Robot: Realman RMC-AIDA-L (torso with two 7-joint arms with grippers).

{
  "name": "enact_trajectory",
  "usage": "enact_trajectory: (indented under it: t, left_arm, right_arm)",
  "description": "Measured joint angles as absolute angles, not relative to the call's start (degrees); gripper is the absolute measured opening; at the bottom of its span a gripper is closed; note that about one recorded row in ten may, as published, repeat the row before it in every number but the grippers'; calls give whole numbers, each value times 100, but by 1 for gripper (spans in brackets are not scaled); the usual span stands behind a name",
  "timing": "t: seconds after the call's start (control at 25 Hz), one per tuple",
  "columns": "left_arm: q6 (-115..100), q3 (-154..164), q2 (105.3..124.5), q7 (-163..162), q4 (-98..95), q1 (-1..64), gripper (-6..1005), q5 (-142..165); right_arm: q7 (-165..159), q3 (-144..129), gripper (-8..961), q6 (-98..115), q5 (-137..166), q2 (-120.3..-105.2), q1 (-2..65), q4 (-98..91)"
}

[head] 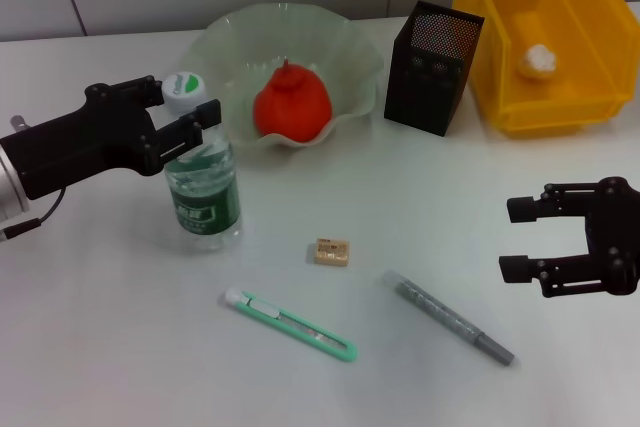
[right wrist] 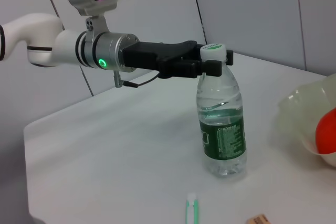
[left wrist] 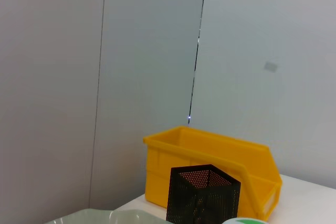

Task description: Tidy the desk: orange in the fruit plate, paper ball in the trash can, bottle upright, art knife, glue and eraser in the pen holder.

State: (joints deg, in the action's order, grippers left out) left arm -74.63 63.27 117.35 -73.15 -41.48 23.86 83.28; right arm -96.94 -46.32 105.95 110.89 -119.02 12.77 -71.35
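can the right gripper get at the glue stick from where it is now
Probably yes. The right gripper hovers open just beside the glue stick, which lies flat on bare table with nothing between them.

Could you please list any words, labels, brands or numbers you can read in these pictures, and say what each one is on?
None can be read.
Bottle: green label with white print, too small to read.
Bottle cap: green mark, not legible.
Eraser: dark marks on its top, too blurred to read.
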Motion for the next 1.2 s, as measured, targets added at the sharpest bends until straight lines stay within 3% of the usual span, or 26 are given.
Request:
enact_trajectory:
  t: [0.08, 0.16, 0.84, 1.04, 1.2]
  left_arm:
    - [-7464, 6342, 11744, -7315, -4148, 2389, 444, 8319]
    - [-7462, 6368, 11749, -7300, -4150, 2387, 507, 8318]
    - [-8281, 5889, 11704, -7359, -4247, 2133, 542, 8288]
    - [-8740, 5767, 11554, -7331, -4372, 1925, 768, 8293]
    - [-9139, 5735, 11447, -7198, -4441, 1690, 767, 8334]
  right_arm:
    - [-9694, -4632, 755, 10591, 11127, -11901, 1291, -7135]
    - [-9694, -4620, 755, 10578, 11211, -11900, 1327, -7136]
    - [-9695, -4570, 755, 10601, 11250, -11903, 1353, -7140]
    - [-9787, -4563, 755, 10616, 11251, -11896, 1352, -7261]
    - [-10228, -4620, 755, 10661, 11263, -11886, 1435, -7570]
